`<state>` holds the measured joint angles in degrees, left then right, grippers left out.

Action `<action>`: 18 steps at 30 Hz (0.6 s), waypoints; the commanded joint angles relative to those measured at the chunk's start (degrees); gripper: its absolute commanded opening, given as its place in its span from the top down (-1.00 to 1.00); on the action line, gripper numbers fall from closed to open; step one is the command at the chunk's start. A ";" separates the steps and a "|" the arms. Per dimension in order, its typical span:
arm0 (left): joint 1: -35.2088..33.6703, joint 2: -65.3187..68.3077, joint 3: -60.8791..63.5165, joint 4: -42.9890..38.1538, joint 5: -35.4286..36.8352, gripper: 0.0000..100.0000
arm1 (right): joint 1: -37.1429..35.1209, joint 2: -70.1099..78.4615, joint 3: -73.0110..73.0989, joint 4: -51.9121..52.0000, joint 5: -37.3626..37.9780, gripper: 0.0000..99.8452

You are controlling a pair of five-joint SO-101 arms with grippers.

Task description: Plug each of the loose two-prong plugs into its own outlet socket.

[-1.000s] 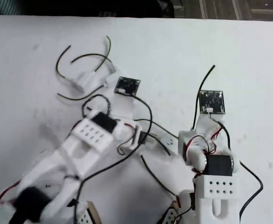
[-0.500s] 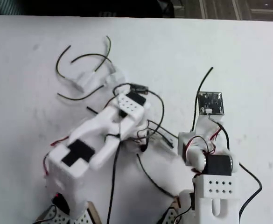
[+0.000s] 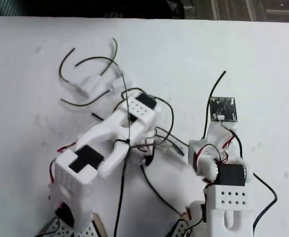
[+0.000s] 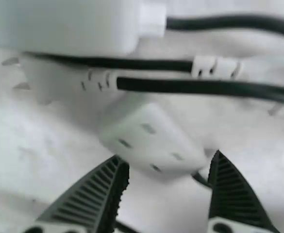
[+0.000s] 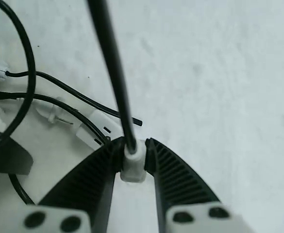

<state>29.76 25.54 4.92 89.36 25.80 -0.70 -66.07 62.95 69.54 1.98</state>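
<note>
White plug [image 5: 132,164] pinched in right gripper [image 5: 133,147], not yet inserted; left gripper [image 4: 167,162] spread at socket block [image 4: 146,138]; further plug [image 5: 92,127] loose.

Plain white table [image 3: 263,54], a bit scuffed. Past its far edge it's mostly dark, with some planked floor [image 3: 233,9] top right.

White left arm [image 3: 102,143] stretches diagonally forward, left end effector [image 4: 168,162] spread wide; white right arm [image 3: 226,190] folded, right end effector [image 5: 132,145] pinched tight.
</note>
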 commanded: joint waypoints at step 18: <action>-11.21 -12.09 -0.70 6.15 -24.00 0.75 | 0.22 -1.27 -0.35 -0.92 1.14 0.96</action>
<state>18.59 18.95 8.53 94.55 -1.80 -0.70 -66.07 62.95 69.54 1.98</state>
